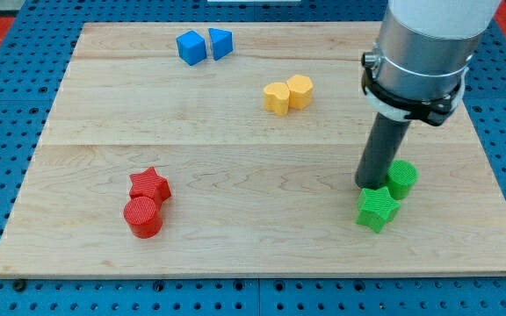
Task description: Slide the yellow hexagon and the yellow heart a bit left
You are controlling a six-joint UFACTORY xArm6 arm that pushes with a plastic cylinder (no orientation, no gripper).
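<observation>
The yellow hexagon [300, 91] and the yellow heart [277, 97] sit touching each other, upper middle of the wooden board [235, 158]. The heart is on the hexagon's left. My tip [370, 185] is at the lower right, well below and to the right of both yellow blocks. It stands right against the green star [377, 208] and just left of the green cylinder [402, 178].
A blue cube [191, 47] and a blue triangle-like block [220, 43] touch at the view's top. A red star [149, 184] and a red cylinder [143, 216] touch at the lower left. The arm's grey body [420, 53] covers the upper right.
</observation>
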